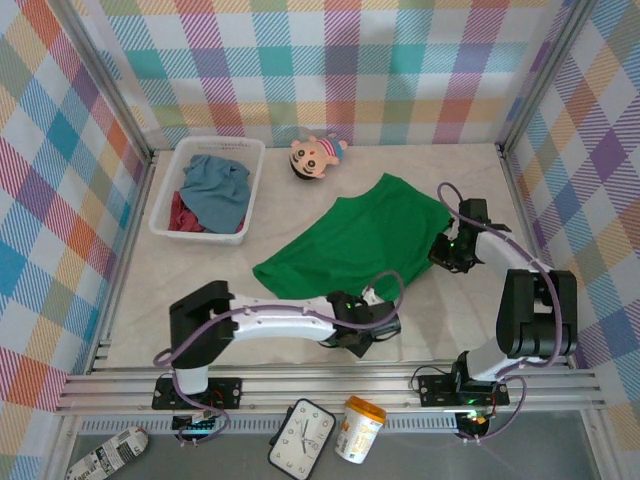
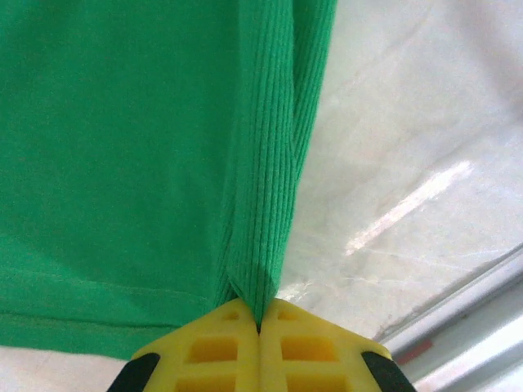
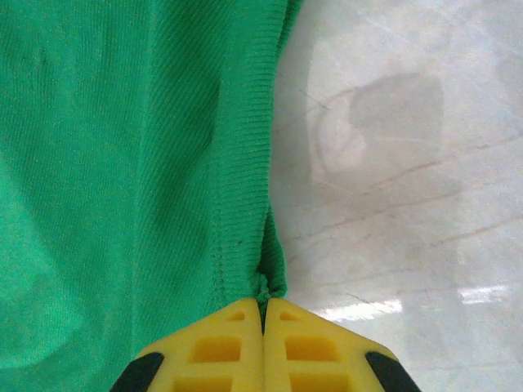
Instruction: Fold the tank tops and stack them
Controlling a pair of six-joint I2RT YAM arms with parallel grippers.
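Green tank top (image 1: 355,240) lay flat on counter (image 1: 150,300); left pincer (image 2: 260,325) and right pincer (image 3: 263,304) each clamped its near edge, cloth spreading ahead; shallow bites might slip once lifted

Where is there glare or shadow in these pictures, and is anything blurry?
Left wrist: a bright glare streak crosses the table beside the green tank top. Right wrist: a soft grey shadow and small glare patches lie on the table. Top external: even light, nothing blurred.
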